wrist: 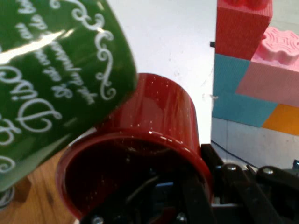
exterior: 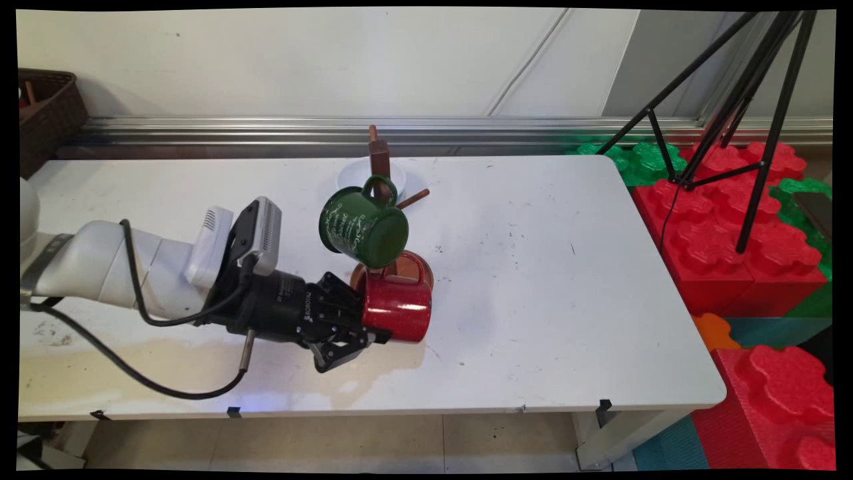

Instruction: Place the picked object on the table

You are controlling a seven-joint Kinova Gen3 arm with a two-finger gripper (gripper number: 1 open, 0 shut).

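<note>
A red speckled mug (exterior: 400,303) (wrist: 163,112) lies on its side just above the white table (exterior: 566,300), mouth toward my gripper (exterior: 373,327) (wrist: 187,186). The gripper is shut on its rim, one finger inside and one outside. The mug's handle points up, next to the round wooden base (exterior: 426,267) of a mug tree (exterior: 380,160). A green mug (exterior: 363,227) (wrist: 51,79) with white lettering hangs tilted from one of the tree's pegs, directly above the red mug and close to it. Another peg (exterior: 413,198) sticks out bare to the right.
A white bowl (exterior: 353,175) sits behind the mug tree. A brown basket (exterior: 46,113) stands at the far left by the wall. Beyond the table's right edge are large red and green foam blocks (exterior: 726,227) and a black tripod (exterior: 746,100).
</note>
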